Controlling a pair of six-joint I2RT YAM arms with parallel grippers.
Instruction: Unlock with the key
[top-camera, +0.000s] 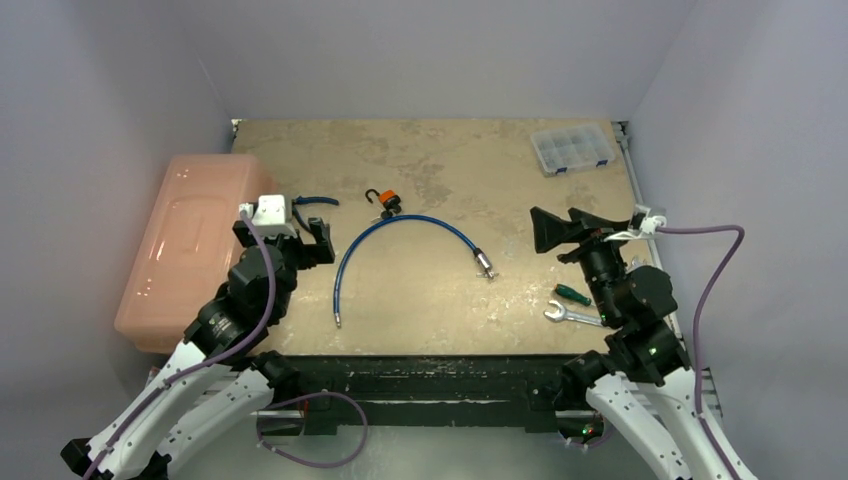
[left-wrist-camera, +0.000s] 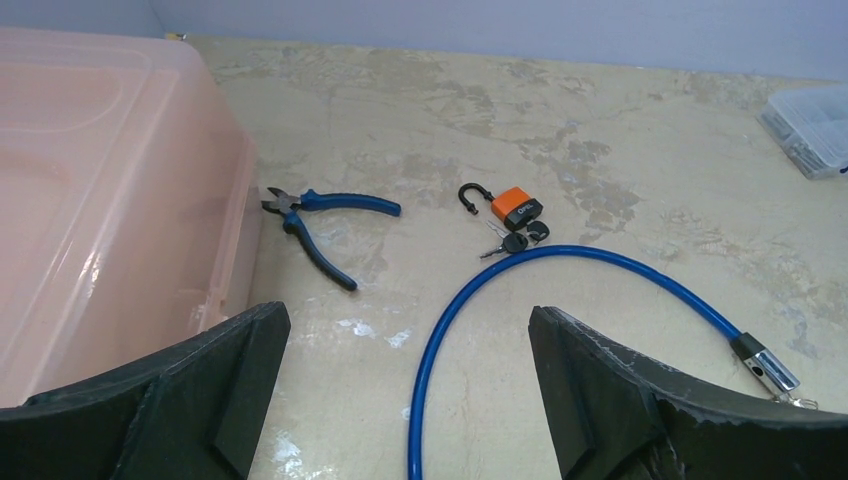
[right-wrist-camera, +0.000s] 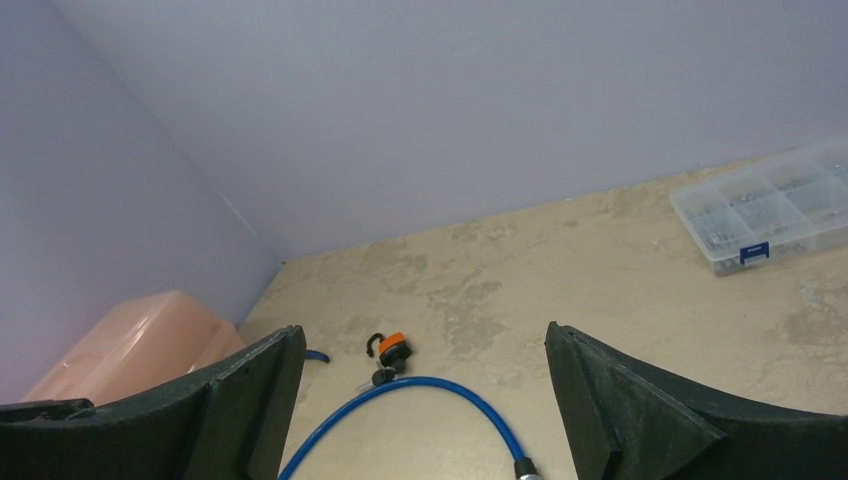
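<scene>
Padlock (top-camera: 389, 203), orange-bodied, lay toward the middle-back of the table (top-camera: 450, 290) in the top view, just beyond the crown of a blue cable (top-camera: 440, 223) bent into an arch. The left gripper (top-camera: 312, 232) hovered left of the cable, beside a pink lidded box (top-camera: 190, 250). The right gripper (top-camera: 542, 230) hung on the right side, well apart from the lock. A wrench (top-camera: 572, 317) and a green-handled screwdriver (top-camera: 573, 294) lay near the right arm, and a clear compartment case (top-camera: 572, 149) sat at the far right corner.

From the left wrist, the fingers (left-wrist-camera: 220, 380) stood spread wide and released, with only table and cable between them. Ahead, the lock's shackle showed as a hook with one end free. The keys (left-wrist-camera: 512, 240) lay at the lock's base, just beside the cable. Blue-handled pliers (left-wrist-camera: 325, 225) rested between the box and the lock.

From the right wrist, that pincer was likewise released and held nothing. The lock appeared small and far off, left of centre, at the top of the cable's arch, and the case sat off to the right.
</scene>
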